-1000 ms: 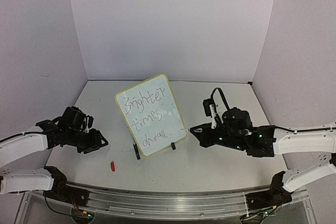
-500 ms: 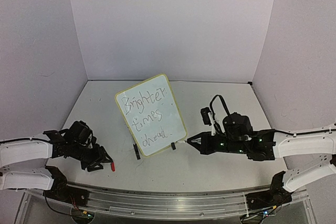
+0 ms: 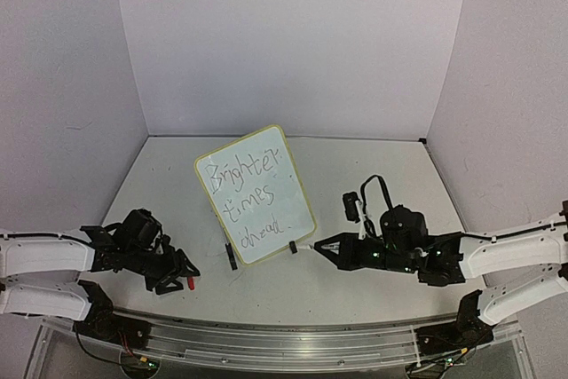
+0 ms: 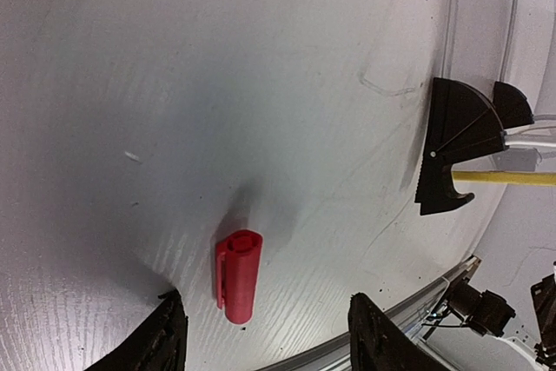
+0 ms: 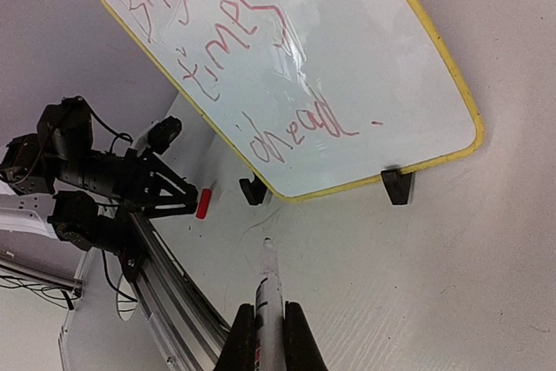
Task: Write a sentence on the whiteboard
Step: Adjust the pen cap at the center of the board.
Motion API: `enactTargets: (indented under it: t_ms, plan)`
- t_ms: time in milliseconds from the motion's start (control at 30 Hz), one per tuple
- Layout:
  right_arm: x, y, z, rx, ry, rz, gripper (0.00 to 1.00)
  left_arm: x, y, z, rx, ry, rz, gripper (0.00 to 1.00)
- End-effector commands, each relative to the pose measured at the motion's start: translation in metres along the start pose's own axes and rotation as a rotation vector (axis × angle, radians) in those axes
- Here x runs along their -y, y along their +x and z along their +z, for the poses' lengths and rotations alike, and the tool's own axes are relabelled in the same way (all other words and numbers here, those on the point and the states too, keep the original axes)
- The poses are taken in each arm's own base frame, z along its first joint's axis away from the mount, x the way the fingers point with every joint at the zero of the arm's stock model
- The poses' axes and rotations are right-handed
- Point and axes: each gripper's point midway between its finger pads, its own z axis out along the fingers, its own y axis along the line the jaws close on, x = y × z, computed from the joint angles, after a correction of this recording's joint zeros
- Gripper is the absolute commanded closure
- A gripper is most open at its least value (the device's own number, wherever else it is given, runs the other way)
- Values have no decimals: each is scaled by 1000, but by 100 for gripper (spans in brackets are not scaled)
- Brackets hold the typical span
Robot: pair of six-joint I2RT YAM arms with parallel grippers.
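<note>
The whiteboard [image 3: 297, 206] [image 5: 391, 84] stands tilted on two black feet mid-table. The sentence [image 3: 253, 191] [image 5: 252, 76] on it reads "Brighter times ahead." in three lines. My right gripper [image 3: 333, 246] [image 5: 265, 341] is shut on a white marker [image 5: 268, 288], whose tip [image 3: 311, 245] points at the board's lower right corner from a short way off. My left gripper [image 3: 182, 277] [image 4: 265, 323] is open and low over the table. A red marker cap [image 4: 238, 275] [image 3: 190, 282] [image 5: 204, 202] lies between its fingers, nearer the left one.
One black foot [image 4: 452, 158] of the board and its yellow rim [image 4: 504, 177] show in the left wrist view. A metal rail [image 3: 293, 339] runs along the table's near edge, close in front of the cap. Grey walls [image 3: 293, 33] enclose the table on three sides.
My left gripper has come down and rightward to the red cap, opening wider. My right gripper has sunk lower and drawn back from the board with the marker.
</note>
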Motion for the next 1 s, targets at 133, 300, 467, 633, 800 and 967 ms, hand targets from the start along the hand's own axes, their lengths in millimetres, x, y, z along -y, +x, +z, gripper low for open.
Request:
enactTargets:
  t_ms: [133,300,467,633,800,967]
  plan:
    - [-15,-24,-16,123,-53,40,100,19,7,15,-16,39,19,37]
    - [-13,-25,-21,131,-49,38,100,28,0,23,20,48,31,38]
    - [-8,-29,-25,160,-19,43,100,43,-8,30,43,70,57,38]
    - [-5,-31,-30,175,-8,45,100,61,-14,28,68,107,114,38]
    - [-4,-33,-33,182,-2,39,100,69,-15,2,117,134,204,37]
    - [-6,-35,-34,184,-2,30,100,55,-16,-17,162,85,259,35]
